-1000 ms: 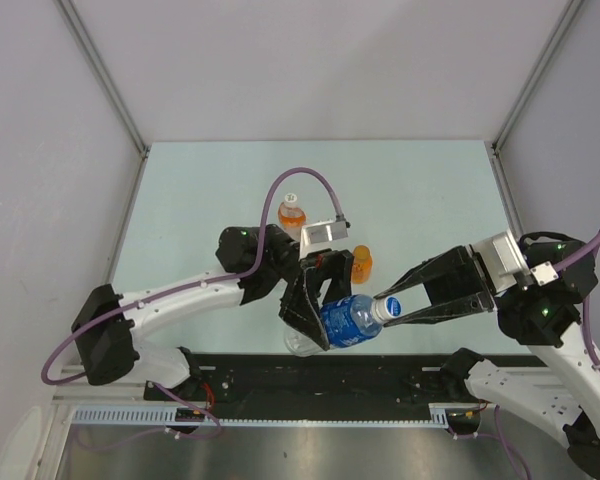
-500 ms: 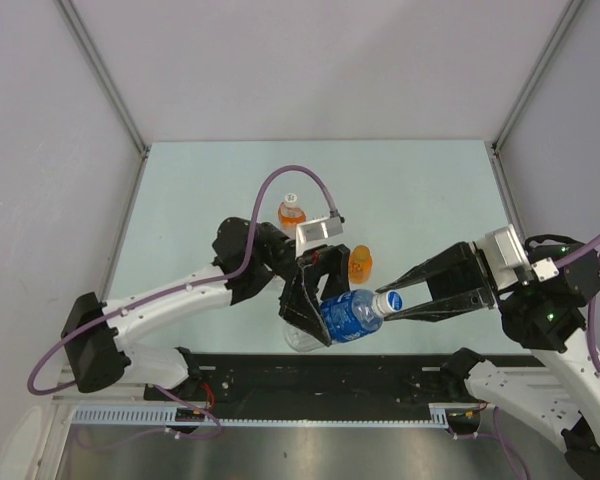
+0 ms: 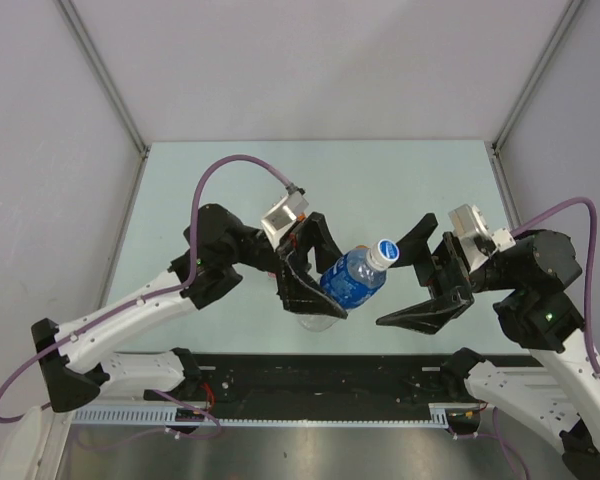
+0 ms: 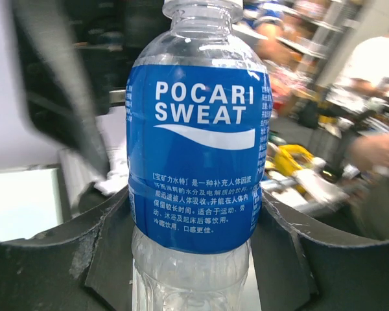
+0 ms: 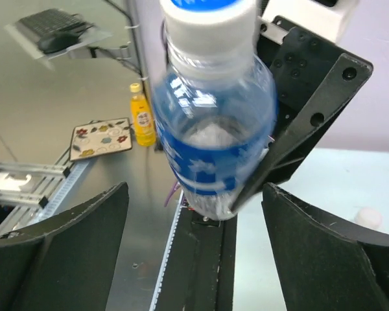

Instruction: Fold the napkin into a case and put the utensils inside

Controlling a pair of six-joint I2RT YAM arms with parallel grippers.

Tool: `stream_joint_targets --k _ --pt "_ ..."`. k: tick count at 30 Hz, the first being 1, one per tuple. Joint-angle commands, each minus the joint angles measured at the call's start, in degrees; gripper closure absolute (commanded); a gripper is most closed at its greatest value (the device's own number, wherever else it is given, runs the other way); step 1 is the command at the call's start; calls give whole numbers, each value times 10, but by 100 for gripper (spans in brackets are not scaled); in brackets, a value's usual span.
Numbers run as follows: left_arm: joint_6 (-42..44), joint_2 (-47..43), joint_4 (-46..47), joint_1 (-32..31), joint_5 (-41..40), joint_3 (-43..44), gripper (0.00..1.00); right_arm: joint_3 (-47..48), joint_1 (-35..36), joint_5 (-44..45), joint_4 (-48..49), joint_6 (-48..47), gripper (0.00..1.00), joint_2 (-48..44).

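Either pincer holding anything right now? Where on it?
Left pincer grips the Pocari Sweat bottle around its lower body. Right pincer is open, holding nothing.

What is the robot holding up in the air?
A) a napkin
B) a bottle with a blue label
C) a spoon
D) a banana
B: the left gripper is clamped around a blue-labelled bottle, while the right gripper stands open beside its cap.

Pale green tabletop [image 3: 430, 180] sits between plain grey walls [image 3: 320, 60]; metal posts [image 3: 100, 75] rise from its far corners; a black strip [image 3: 380, 375] edges its near side.
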Motion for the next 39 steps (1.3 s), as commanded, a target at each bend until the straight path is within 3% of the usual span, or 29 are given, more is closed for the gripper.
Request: stream_joint_targets --k 1,5,10,15,19,23,29,39 --pt "123 -21 -126 2 -143 14 100 10 -3 100 -41 -7 12 -15" --pt "168 -50 -185 2 -345 -16 100 14 -5 196 -82 -19 13 -17" --pt "194 -95 -192 -5 -536 -61 100 14 -6 335 -93 6 14 -23" --pt "262 -101 -209 -61 -736 -83 100 14 -6 448 -71 85 18 -23" --pt "325 -84 -192 -123 -844 -97 100 14 -6 481 -54 139 19 -12" --pt "373 -53 -172 -180 -916 -96 100 14 -5 488 -52 176 19 8" --pt "409 -24 -138 -216 -978 -97 100 14 -1 517 -69 202 20 31" --pt "427 -13 -115 -232 -996 -104 100 14 10 550 -83 206 25 49"
